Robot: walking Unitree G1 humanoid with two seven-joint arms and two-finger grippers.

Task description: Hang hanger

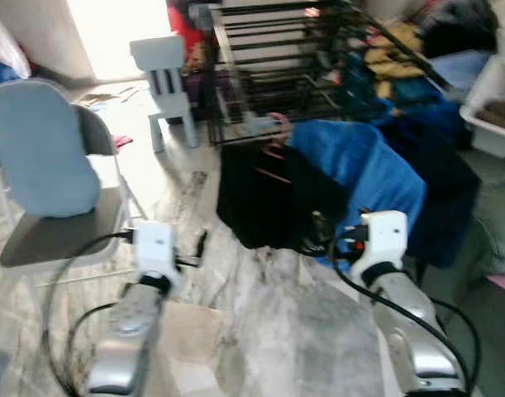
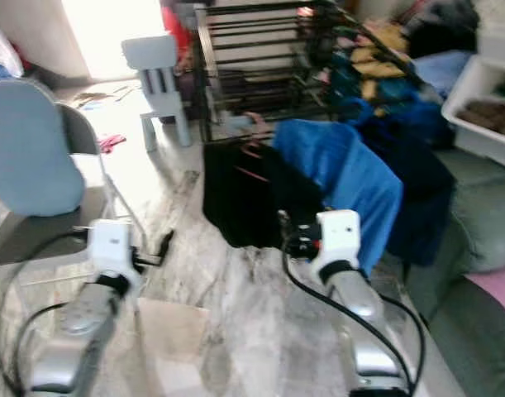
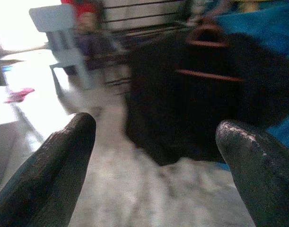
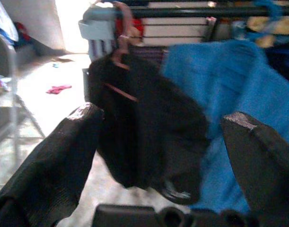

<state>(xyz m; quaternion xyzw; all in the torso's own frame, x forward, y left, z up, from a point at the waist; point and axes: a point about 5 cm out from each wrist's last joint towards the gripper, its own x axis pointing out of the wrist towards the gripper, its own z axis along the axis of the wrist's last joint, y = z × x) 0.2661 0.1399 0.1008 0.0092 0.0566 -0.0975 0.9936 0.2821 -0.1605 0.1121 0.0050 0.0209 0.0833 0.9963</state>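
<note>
No readable text, label, brand or number appeared anywhere in these views. The pictures were blurred, and no surface bore markings that could be made out.

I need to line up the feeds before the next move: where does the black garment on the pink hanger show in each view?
Left eye: black garment centre, beside the blue cloth.
Right eye: centre-left.
Left wrist: between the fingers.
Right wrist: centre.
Shared landmark: pink hanger.

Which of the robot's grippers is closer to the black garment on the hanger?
The right. The right gripper sits at the lower edge of the black garment, fingers open. The left gripper hangs off to the garment's left over the floor, fingers open too.
</note>
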